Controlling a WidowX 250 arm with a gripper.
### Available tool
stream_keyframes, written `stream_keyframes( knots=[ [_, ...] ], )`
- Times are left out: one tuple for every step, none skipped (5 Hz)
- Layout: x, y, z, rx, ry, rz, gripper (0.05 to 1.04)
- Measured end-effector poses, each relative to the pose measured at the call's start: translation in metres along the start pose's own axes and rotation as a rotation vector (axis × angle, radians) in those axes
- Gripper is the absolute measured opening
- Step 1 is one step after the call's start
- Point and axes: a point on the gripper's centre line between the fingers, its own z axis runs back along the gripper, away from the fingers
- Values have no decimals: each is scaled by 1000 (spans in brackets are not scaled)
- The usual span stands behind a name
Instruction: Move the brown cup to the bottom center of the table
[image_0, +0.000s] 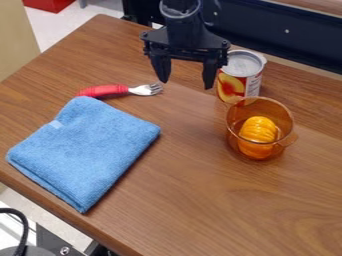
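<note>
Gripper (186, 82) at 12 o'clock over the table (200, 200), pointing down. Jaws spread wide, nothing held between them.

Brown cup (282, 120): 3 o'clock, upright on the table, see-through, one handle toward its 10 o'clock, the other toward its 4. Well apart from the 6 o'clock target spot. Orange ridged thing (258, 131) sits inside it.

Can (242, 65) at 1 to 2 o'clock, upright, silvery top, red and yellow label with fruit on it. It's just past the cup, toward the cup's 11 to 12. Can't tell if the two touch. Part of the gripper overlaps the can's upper edge from this angle; contact unclear.

Fork (120, 91) lies flat between 10 and 11 o'clock. Red handle toward 9, metal tines toward 3. Handle end is right at the top corner of the towel.

Blue towel (83, 150) folded flat between 8 and 9 o'clock, small pale tag on its upper left edge. Cup and towel are well apart, bare wood between.
</note>
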Motion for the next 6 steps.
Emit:
stream_keyframes(
  knots=[
    [-6,1,-7,4,31,14,998],
    [-19,-7,-12,3,104,226,998],
    [-35,-14,-20,-9,113,283,998],
    [-39,-29,-19,-29,107,465,998],
    [-47,-43,-16,-24,150,460,998],
    [-48,-50,-19,-18,185,502,998]
  ],
)
